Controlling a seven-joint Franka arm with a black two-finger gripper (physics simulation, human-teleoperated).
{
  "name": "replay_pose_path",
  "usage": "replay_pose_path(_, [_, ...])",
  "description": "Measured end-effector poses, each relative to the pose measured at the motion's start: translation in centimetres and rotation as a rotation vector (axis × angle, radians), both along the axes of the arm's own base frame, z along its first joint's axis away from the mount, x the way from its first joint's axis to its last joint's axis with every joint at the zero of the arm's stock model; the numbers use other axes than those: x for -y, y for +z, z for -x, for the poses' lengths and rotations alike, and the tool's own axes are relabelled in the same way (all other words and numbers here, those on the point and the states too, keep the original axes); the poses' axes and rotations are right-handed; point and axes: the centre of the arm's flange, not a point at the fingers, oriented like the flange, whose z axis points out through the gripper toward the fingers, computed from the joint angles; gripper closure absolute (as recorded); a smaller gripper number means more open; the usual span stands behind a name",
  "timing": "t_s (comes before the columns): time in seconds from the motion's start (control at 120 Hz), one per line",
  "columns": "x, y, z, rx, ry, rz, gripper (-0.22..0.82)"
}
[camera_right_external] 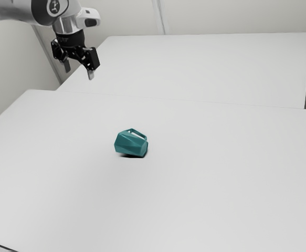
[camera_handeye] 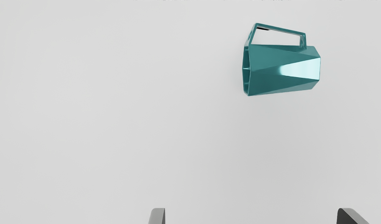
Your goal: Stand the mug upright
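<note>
At exterior view's upper left: claw (camera_right_external: 79, 71), spread wide | near its center: teal mug (camera_right_external: 130, 144), sideways on table (camera_right_external: 210, 184), lower and farther right than claw, well apart

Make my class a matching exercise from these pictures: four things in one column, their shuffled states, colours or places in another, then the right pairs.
1. mug
2. handle
3. gripper
4. table

A. open, holding nothing
B. pale, under the mug
C. teal, lying on its side
D. angular loop on the mug

Pairs: 1-C, 2-D, 3-A, 4-B
</note>
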Motion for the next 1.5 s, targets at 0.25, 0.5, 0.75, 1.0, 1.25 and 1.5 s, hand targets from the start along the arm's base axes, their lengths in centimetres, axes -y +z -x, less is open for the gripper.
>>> replay_pose_path(0.25, [-0.2, 0.5, -0.1, 0.037, 0.012, 0.082, 0.0])
replay_pose_path(0.5, [-9.2, -2.2, -0.7, 0.079, 0.237, 0.331, 0.0])
replay_pose_path(0.75, [-12.2, -9.3, -3.1, 0.077, 0.336, 0.492, 0.0])
replay_pose_path(1.0, [-16.5, -19.0, -3.4, 0.052, 0.424, 0.668, 0.0])
replay_pose_path(1.25, [-21.0, -27.1, -2.9, 0.04, 0.431, 0.807, 0.0])
replay_pose_path(1.5, [-25.2, -30.8, -4.1, 0.039, 0.371, 0.913, 0.0])
